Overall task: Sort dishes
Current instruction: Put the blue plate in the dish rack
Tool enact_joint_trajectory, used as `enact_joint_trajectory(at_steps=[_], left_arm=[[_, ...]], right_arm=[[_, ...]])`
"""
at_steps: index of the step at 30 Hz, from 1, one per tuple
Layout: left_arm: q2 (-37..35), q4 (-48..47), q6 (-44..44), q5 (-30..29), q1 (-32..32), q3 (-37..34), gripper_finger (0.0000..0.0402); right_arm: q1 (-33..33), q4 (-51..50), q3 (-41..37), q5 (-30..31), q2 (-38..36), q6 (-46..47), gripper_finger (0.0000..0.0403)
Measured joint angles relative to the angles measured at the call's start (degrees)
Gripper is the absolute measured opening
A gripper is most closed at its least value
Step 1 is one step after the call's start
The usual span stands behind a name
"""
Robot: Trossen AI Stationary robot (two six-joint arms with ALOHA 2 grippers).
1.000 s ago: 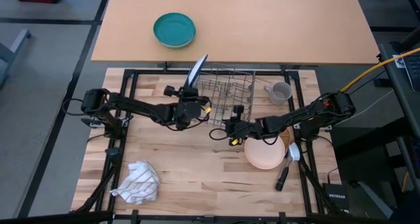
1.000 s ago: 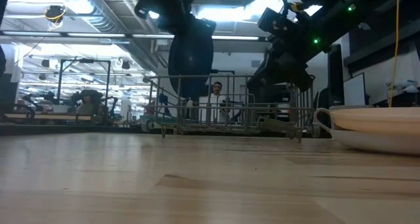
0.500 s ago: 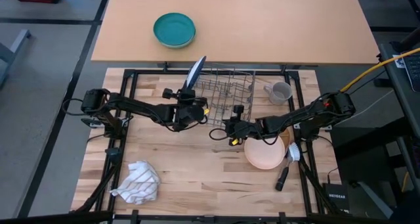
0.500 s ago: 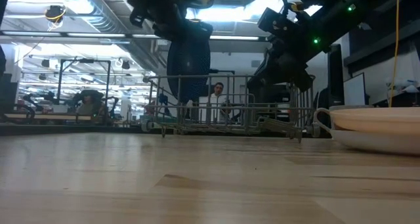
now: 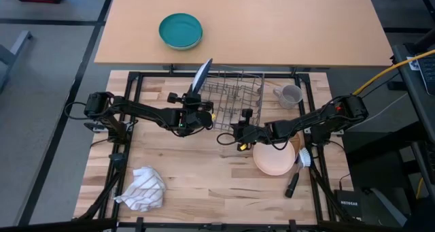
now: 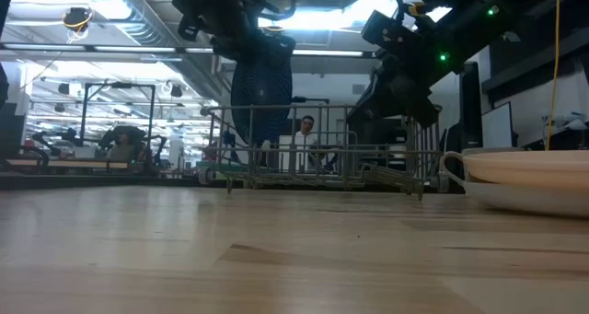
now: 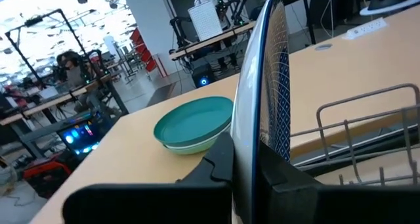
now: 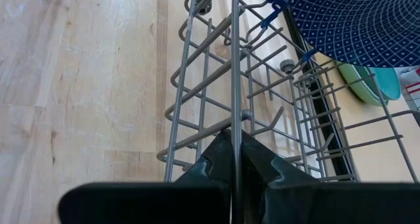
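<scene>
while the left end effector (image 7: 244, 163) clamps the blue plate (image 7: 266, 79) edge-on, the right end effector (image 8: 234, 159) pinches a rack (image 8: 243, 86) wire.

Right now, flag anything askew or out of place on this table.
The white striped cloth lies crumpled near the table's front left corner, apart from the dishes. A brush lies beside the peach-pink bowl. The blue plate, held on edge by the left gripper, is simply mid-placement at the rack.

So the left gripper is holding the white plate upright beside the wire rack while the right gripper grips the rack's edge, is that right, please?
Not quite: the plate in the left gripper is blue with a dotted pattern, not white, as the left wrist view shows. The rest holds: it stands on edge beside the wire rack, and the right gripper is shut on a rack wire.
</scene>
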Motion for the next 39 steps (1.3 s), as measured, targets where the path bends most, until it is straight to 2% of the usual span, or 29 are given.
enact_joint_trajectory(at_steps=[11,16,20,33,39], left_arm=[[-0.56,0.65,2.18,0.00,0.09,0.00,0.0000],[-2.67,0.66,6.05,0.21,0.46,0.00,0.0000],[-4.91,0.81,5.29,-0.31,0.34,0.00,0.0000],[-4.20,0.12,-0.46,0.66,-1.91,0.00,0.0000],[-0.95,0.55,-0.92,0.05,-1.95,0.00,0.0000]], right_arm=[[0.04,-0.36,0.00,-1.53,-2.02,-0.06,0.0012],[0.04,-2.51,-0.02,-3.04,-5.18,-0.09,0.0012],[0.04,-2.73,-0.02,-1.60,-6.51,-0.13,0.0012],[0.00,-1.99,-0.02,-1.03,-1.79,0.00,0.0012],[0.00,0.24,-0.02,-1.02,-0.07,0.10,0.0012]])
